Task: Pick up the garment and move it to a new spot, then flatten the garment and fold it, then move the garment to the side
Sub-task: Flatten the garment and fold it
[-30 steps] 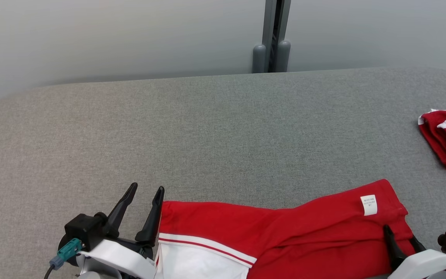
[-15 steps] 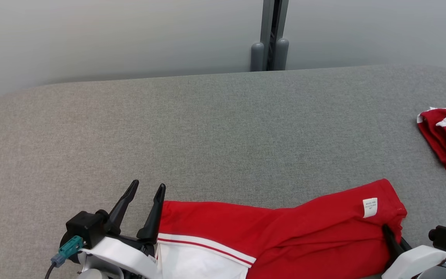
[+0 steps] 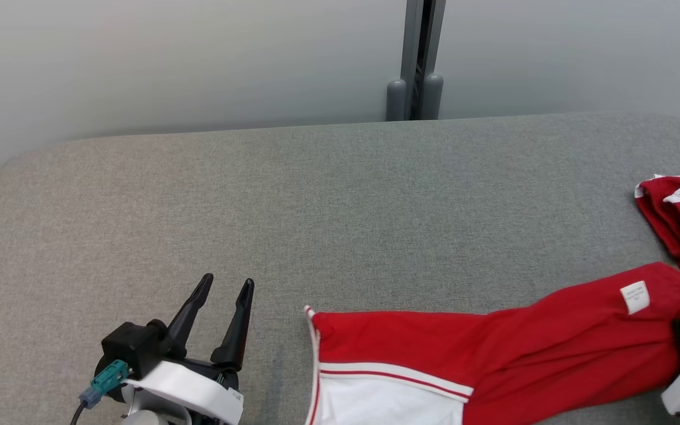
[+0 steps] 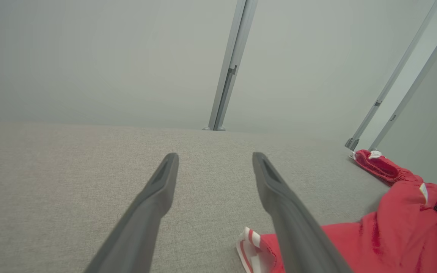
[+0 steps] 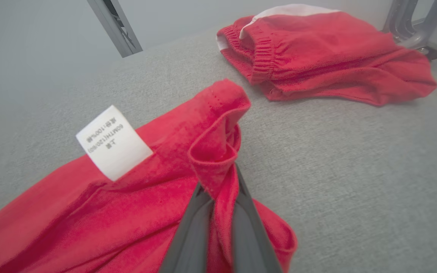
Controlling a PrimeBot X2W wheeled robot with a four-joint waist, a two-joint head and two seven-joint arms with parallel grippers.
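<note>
The grey table (image 3: 340, 195), backed by a pale wall (image 3: 169, 59), is cut off at the near edge. The red garment (image 3: 493, 342), laid along that edge, is cropped below. Its right end is clamped in the right gripper (image 5: 220, 193), whose tips are hidden by cloth. A 2nd red garment (image 3: 679, 221) is cropped at right. The left gripper (image 3: 228, 280) is spread apart, empty.

Grey table (image 3: 340, 195): bare cloth from 9 through 12 to 2 o'clock, open passage. Obstacles: red garment (image 3: 493, 348) spread at 5 o'clock, with a bare strip between its hem and the left gripper (image 3: 228, 280) at 7. Second red garment (image 3: 679, 221) bunched at 3 o'clock. Wall post (image 3: 415, 88) at 12, beyond the table edge.
</note>
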